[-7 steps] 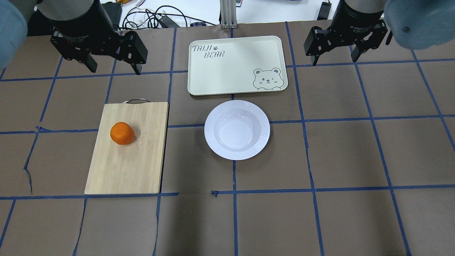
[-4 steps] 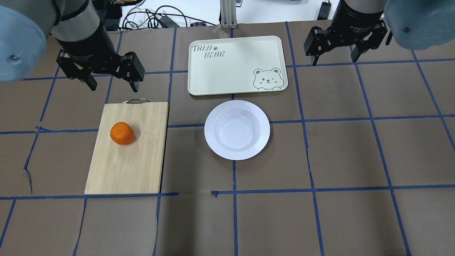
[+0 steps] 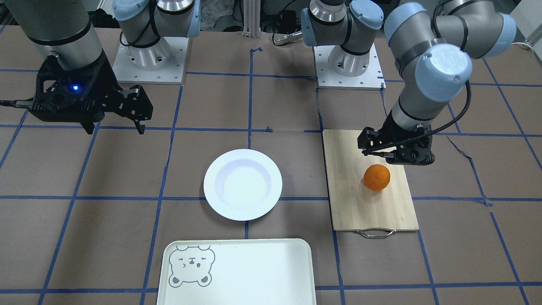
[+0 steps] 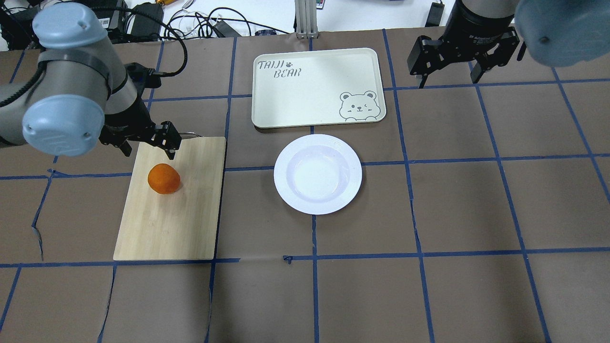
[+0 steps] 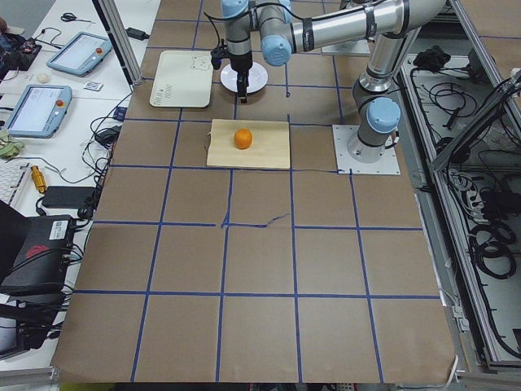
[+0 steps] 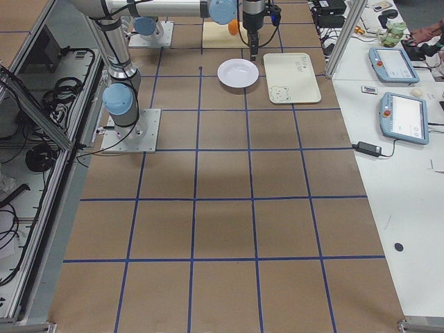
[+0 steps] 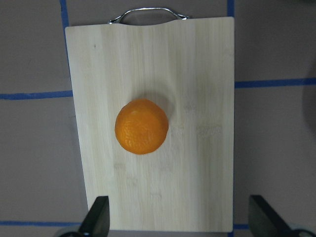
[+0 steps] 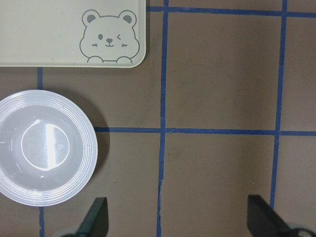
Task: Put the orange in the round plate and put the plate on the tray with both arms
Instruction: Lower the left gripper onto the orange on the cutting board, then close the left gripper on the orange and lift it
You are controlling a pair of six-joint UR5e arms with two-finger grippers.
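The orange (image 4: 164, 178) (image 3: 377, 177) rests on a bamboo cutting board (image 4: 176, 224), towards its handle end. My left gripper (image 4: 148, 150) (image 3: 394, 159) hovers open over that end of the board, just short of the fruit and holding nothing. In the left wrist view the orange (image 7: 141, 126) lies ahead of the spread fingers (image 7: 98, 219), slightly left of their midline. The round plate (image 4: 318, 174) (image 8: 44, 153) stands empty at the table's middle. Beyond it lies the tray (image 4: 314, 90) (image 3: 254, 271), also bare. My right gripper (image 4: 449, 78) (image 3: 114, 127) hangs open, to the right of the tray.
The board's metal handle (image 3: 375, 232) points towards the tray side of the table. Cables and power bricks (image 4: 200, 24) lie past the far table edge. Brown table covering with blue tape lines (image 4: 410, 162) surrounds the objects.
My left arm has swung down and forward, bringing its open gripper from the far left corner to the board's handle end near the orange. The right arm has stayed still.
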